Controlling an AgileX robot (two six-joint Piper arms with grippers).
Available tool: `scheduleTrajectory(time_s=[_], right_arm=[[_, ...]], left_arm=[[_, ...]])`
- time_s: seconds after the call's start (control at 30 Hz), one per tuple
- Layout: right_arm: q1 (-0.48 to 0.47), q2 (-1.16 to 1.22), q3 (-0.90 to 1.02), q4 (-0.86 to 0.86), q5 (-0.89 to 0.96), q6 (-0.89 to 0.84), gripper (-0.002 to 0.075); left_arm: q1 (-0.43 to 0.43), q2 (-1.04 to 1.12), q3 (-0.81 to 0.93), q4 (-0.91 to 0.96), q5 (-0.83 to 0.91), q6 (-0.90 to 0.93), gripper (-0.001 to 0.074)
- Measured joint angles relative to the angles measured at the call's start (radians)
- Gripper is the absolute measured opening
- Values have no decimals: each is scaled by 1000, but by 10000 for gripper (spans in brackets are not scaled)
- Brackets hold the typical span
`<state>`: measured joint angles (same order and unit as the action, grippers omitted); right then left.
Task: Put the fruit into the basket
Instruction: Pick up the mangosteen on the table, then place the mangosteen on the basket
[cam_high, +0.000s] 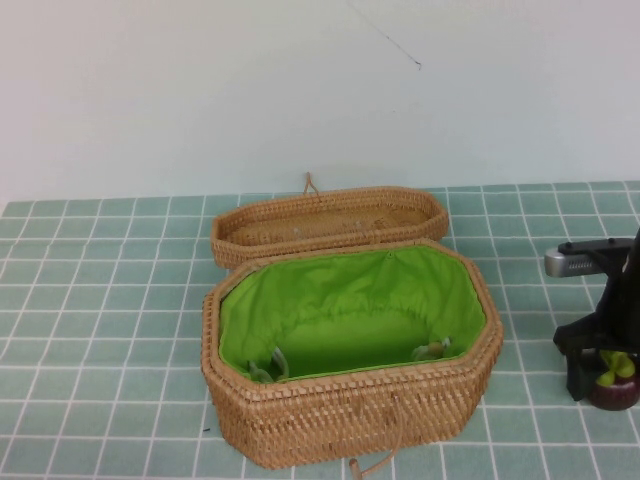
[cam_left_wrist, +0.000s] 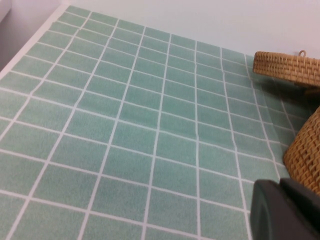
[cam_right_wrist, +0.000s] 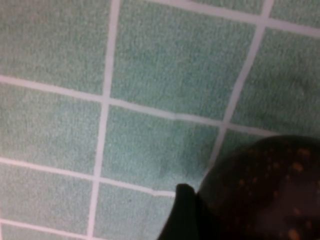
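Wicker basket (cam_high: 352, 415), lid open, at worktop's near-middle. Right gripper (cam_high: 600, 372) at the right edge, jaws closed around the fruit (cam_high: 613, 385). Left gripper (cam_left_wrist: 285, 210): near the basket, jaw state cannot tell.

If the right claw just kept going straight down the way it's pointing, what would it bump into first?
Most likely the fruit: the right gripper points down right over it beside the basket. The left gripper shows only as a dark corner over the tiled table.

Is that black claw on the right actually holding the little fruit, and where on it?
It cannot be told. The right gripper is down over the fruit on the table beside the basket. The left gripper holds nothing visible.
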<state>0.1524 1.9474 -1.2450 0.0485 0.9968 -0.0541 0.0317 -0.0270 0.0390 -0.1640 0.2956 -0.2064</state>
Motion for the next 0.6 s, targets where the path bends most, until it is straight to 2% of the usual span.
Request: scheduleTrajectory(time_s=[0.3,0.6], right_arm=[[0,-72,-39,-18,19,13,548],[0,-148,-244,116,207,3,535]], left_arm=[[0,0,0,0,0,0,0],[0,0,0,0,0,0,1]])
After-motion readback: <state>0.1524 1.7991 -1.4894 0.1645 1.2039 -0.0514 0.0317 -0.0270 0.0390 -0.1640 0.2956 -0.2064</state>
